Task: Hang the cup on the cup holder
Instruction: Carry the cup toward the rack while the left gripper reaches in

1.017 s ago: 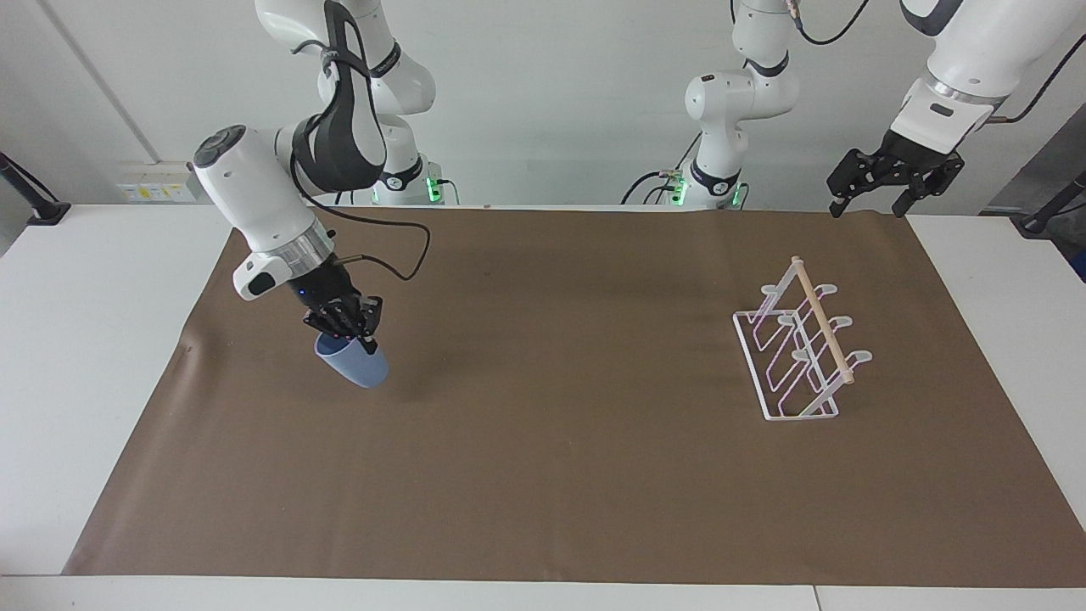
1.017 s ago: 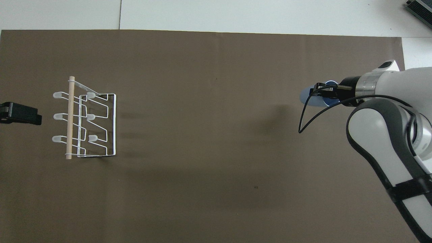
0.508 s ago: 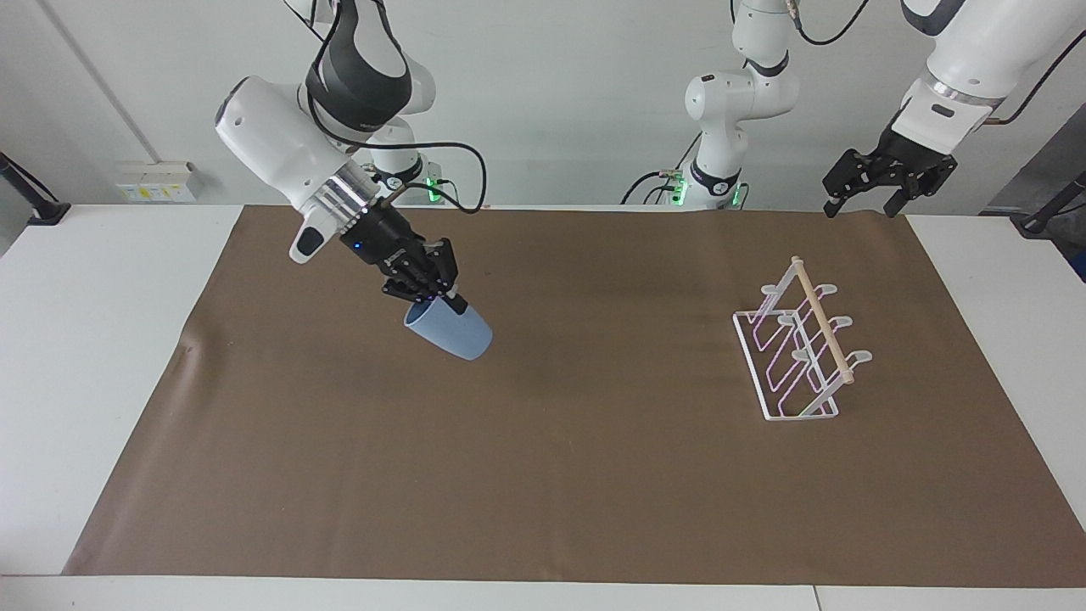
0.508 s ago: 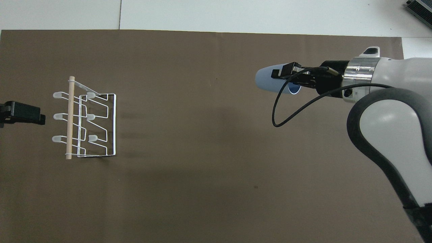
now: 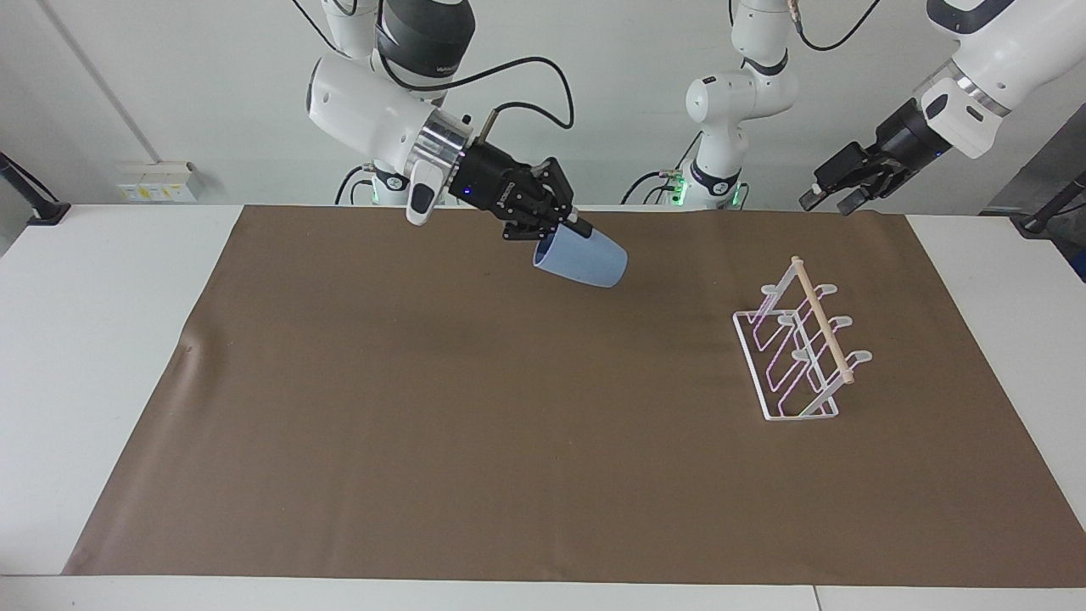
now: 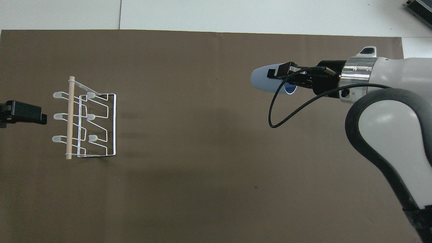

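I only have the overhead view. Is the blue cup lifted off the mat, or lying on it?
Observer: Lifted. The facing view shows the right gripper holding the cup in the air, clear of the mat.
Operator: How is it tilted?
Observer: Nearly on its side, base pointing toward the cup holder, mouth at the gripper.
Operator: And the left gripper?
Observer: The left gripper is moving high in the air, well clear of the cup holder.

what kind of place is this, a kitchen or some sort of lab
Most likely a robotics lab, not a kitchen: Franka arms are mounted at a white table spread with a brown mat, and the only things out are one cup and a cup holder.
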Robot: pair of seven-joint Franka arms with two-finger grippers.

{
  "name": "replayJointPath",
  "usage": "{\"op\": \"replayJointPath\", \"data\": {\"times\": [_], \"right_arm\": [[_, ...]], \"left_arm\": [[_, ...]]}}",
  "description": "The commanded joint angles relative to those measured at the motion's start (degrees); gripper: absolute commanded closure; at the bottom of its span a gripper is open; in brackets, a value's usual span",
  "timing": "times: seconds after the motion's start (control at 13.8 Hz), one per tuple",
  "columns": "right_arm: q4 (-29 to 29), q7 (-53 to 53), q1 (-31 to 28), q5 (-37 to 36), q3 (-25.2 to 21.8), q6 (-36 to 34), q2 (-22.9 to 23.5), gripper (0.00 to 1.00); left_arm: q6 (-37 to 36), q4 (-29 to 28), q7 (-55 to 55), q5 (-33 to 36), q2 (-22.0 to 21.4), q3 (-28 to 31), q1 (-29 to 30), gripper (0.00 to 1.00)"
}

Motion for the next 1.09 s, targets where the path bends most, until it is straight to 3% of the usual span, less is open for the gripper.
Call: {"op": "replayJointPath", "data": {"times": [0.0,0.29,0.65,0.8,1.02], "right_arm": [[1.1,-1.4,-0.3,6.0,5.9,8.4,0.8,1.00],[1.6,-1.1,-0.1,9.8,11.2,16.5,1.1,1.00],[2.7,0.2,-0.1,9.8,14.4,22.2,1.6,1.00],[4.2,1.6,0.2,9.8,15.2,22.8,2.4,1.00],[5.2,2.1,0.2,9.2,15.3,23.0,3.1,1.00]], "left_arm": [[6.1,-9.0,-5.4,-9.4,-4.2,-0.4,1.0,0.00],[7.3,-15.1,-9.8,-24.0,-5.2,-0.4,5.1,0.00],[13.2,-17.4,-21.8,-38.7,-5.4,-0.5,4.5,0.00],[17.6,-18.8,-25.7,-43.0,-5.6,-1.4,3.0,0.00],[18.3,-20.8,-25.9,-46.2,-5.6,-1.4,1.4,0.00]]}}
